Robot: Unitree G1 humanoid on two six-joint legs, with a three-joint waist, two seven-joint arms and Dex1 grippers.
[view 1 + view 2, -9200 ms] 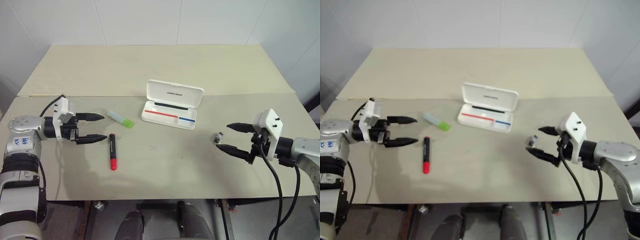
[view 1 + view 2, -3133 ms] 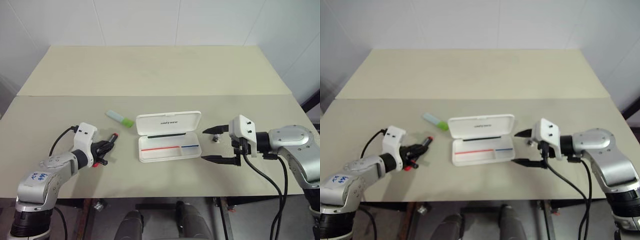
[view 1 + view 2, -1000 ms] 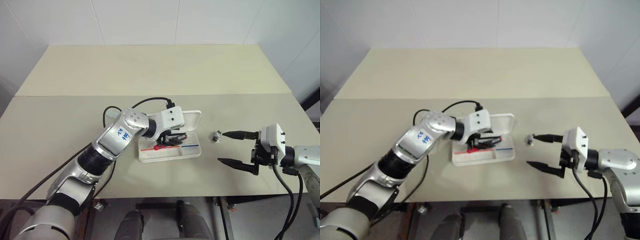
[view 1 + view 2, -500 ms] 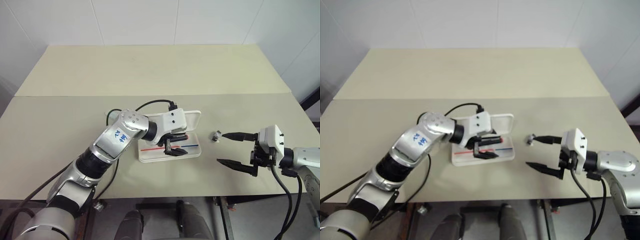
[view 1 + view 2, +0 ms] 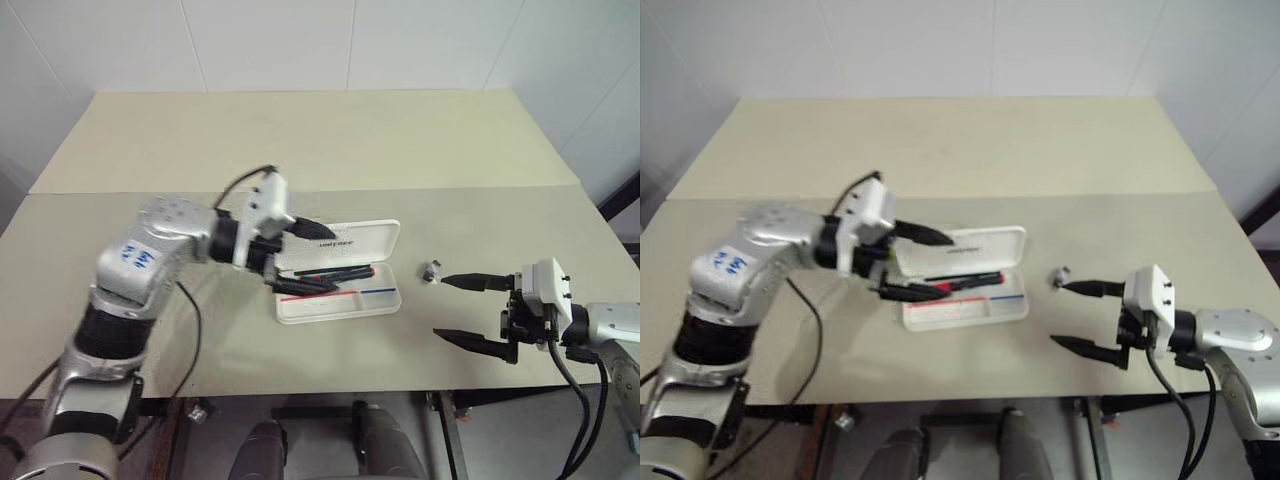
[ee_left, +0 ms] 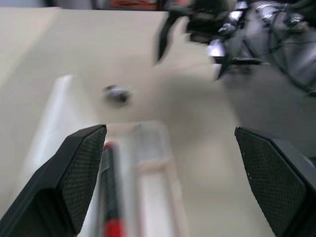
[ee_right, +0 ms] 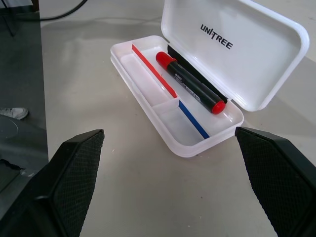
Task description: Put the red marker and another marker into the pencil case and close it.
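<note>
One red marker (image 7: 190,89) lies inside the open pencil case (image 7: 148,106)

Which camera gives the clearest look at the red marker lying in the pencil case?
The right wrist view: the red marker lies unobstructed in the back compartment of the open pencil case. The eye views show it partly behind the left gripper; the left wrist view catches a blurred stretch of it.

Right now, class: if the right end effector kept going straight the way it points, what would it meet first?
Probably the open pencil case, which lies straight ahead between the right end effector's open fingers, with the red marker inside. Bare table lies before it, though depth is hard to judge.
</note>
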